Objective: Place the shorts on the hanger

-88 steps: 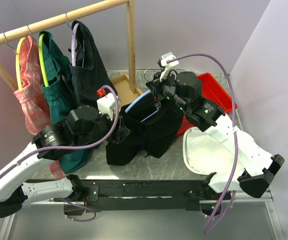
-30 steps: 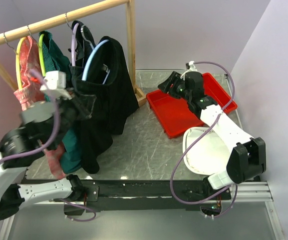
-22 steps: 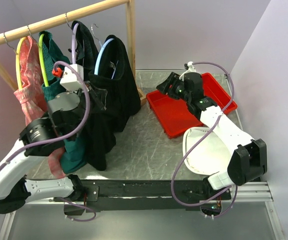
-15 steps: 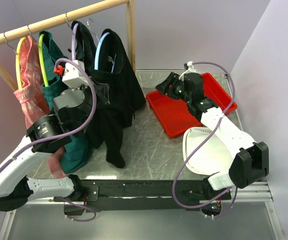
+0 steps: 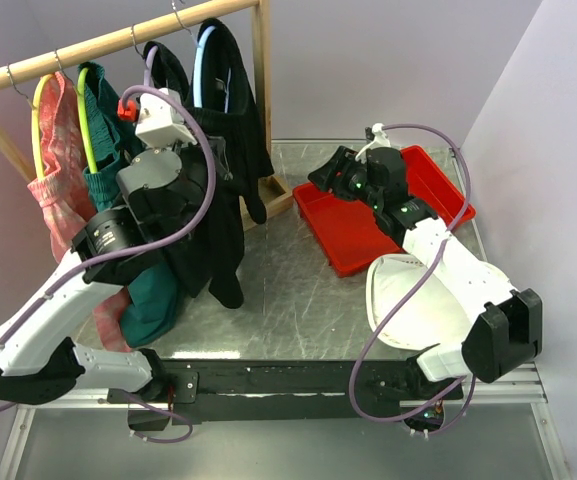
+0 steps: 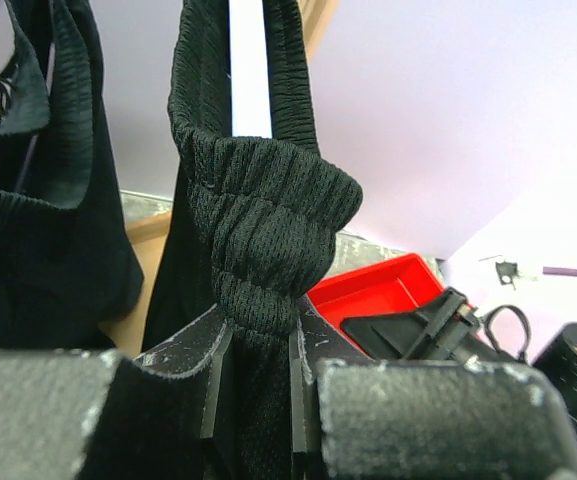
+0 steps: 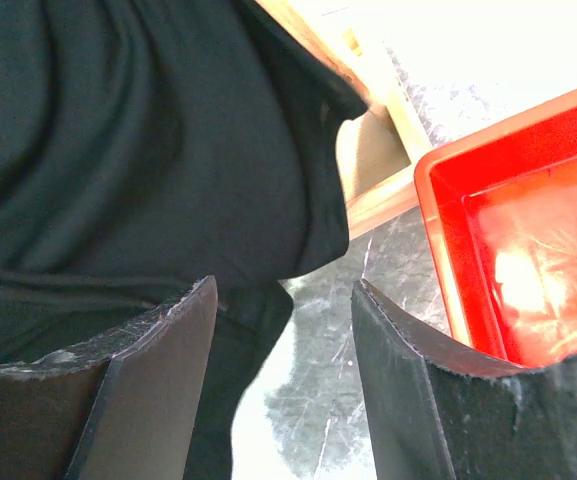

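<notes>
The shorts (image 6: 268,240), on the hanger (image 6: 250,70), sit pinched in the left gripper (image 6: 258,350); the right gripper (image 7: 283,340) gapes empty

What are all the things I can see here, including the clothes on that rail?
rail: one, wooden, back left, on a wooden post
pink checked shorts: one, on a yellow hanger, leftmost on the rail
dark green shorts: one, on a yellow-green hanger, next along
black garment: one, on a purple hanger, third along
black shorts: one, draped on the light blue hanger, up by the rail's right end
light blue hanger: one
tray: one, red, back right of the table
white object: one, front right, under the right arm
table: one, scratched metal
left gripper: shut on the black shorts' waistband
right gripper: open, holding nothing, by the tray
</notes>
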